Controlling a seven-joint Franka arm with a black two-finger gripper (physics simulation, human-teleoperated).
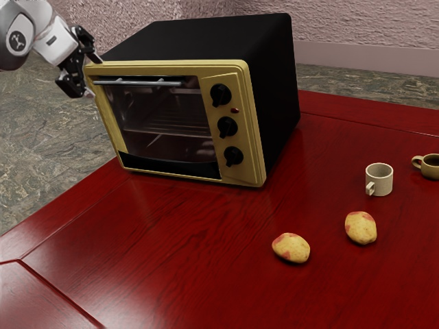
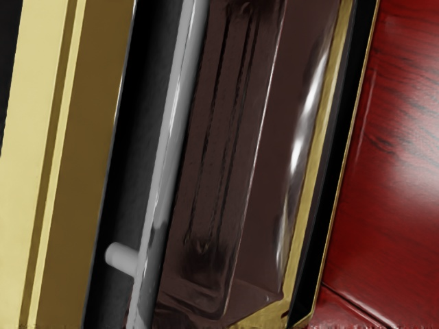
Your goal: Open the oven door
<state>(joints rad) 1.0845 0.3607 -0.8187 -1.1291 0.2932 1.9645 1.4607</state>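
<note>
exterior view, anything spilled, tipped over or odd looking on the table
Nothing stands out: I see no spill, the oven sits on its base, and the white mug and brown mug stand upright.

White arm, round grey badge (image 1: 18, 41).

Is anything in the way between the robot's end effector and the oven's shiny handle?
No, I see nothing between the end effector and the handle. The potatoes and mugs sit off toward the exterior view's right.
</note>
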